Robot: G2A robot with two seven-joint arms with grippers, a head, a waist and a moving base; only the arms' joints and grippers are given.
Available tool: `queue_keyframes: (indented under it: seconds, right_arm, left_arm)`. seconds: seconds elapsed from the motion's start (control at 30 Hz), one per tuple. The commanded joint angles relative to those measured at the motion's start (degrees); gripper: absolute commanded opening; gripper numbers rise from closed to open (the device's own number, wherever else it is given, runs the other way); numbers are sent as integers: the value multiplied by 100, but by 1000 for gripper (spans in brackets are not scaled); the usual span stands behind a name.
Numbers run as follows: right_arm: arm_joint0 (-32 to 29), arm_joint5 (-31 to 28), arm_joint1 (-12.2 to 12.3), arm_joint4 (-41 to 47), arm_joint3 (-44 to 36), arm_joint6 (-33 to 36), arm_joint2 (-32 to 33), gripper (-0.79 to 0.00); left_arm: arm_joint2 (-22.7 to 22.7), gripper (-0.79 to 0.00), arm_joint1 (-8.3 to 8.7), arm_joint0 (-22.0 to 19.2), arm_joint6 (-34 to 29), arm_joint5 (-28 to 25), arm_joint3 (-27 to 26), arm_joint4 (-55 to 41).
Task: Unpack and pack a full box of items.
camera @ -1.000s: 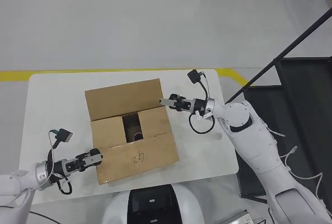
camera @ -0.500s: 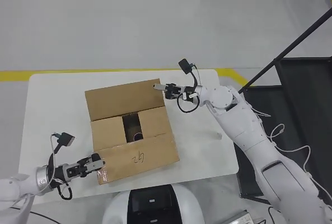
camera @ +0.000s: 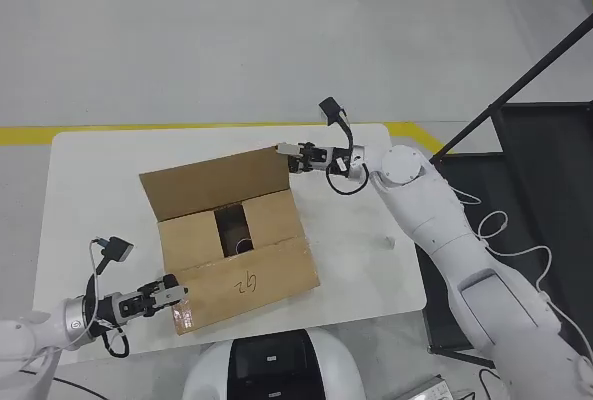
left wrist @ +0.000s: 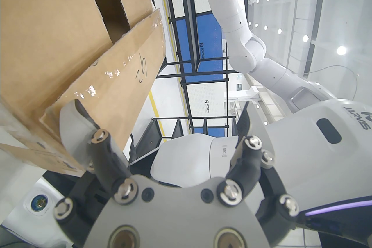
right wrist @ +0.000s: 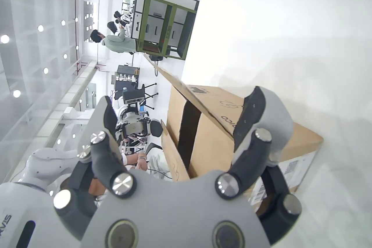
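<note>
One white rounded table (camera: 86, 180) carries one brown cardboard box (camera: 276, 220) at its middle. From above, the far flap (camera: 216, 180) stands tilted up, the near flap (camera: 246, 285) lies flat, and a dark gap between the two inner flaps reveals something dark that cannot be made out.

Two grippers work at opposite corners. The right gripper (camera: 292, 156) sits at the far flap's right corner. Its own wrist view has it spread wide, with the flap's edge running just beside one finger (right wrist: 255, 109), unclamped. The left gripper (camera: 172, 296) is at the near flap's left corner. Its wrist view shows it spread wide too, one finger (left wrist: 76, 124) touching the cardboard.

One small white object (camera: 389, 241) lies well right of the box.
</note>
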Motion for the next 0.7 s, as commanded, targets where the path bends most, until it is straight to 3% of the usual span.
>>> queue_keyframes:
  seconds: [0.0, 0.3, 0.67]
  right_arm:
    - [-123, -142, 43, 122, -188, 228, 98, 0]
    - [-642, -271, 237, 431, -1010, 963, 494, 0]
    - [-1224, 116, 398, -419, -1884, 1013, 540, 0]
  left_arm:
    - [12, 0, 2, 5, 21, -31, -13, -16]
    - [-165, 0, 22, 149, 46, -198, -84, -224]
    - [-776, 0, 26, 694, -26, -692, -568, -1129]
